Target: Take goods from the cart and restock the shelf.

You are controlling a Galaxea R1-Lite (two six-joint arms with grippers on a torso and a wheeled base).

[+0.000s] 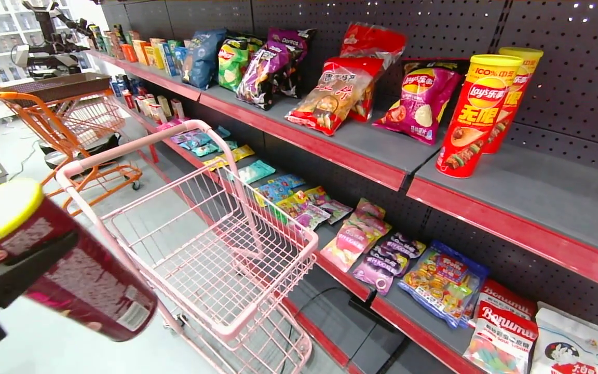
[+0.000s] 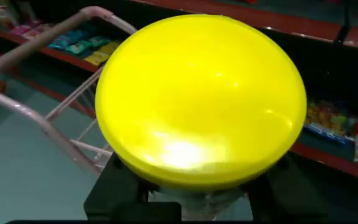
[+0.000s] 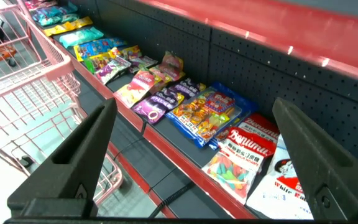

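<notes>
Left pincer (image 1: 34,265) clamps one maroon can (image 1: 89,293); two red cans (image 1: 473,114) (image 1: 516,88) stand shelved.

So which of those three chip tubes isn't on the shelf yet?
The dark maroon tube, held tilted in the left claw; the two red-and-yellow tubes stand upright on the upper shelf.

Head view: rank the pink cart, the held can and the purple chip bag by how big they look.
1. pink cart
2. held can, enlarged by being close to the camera, so this rank is unsure in real terms
3. purple chip bag
</notes>
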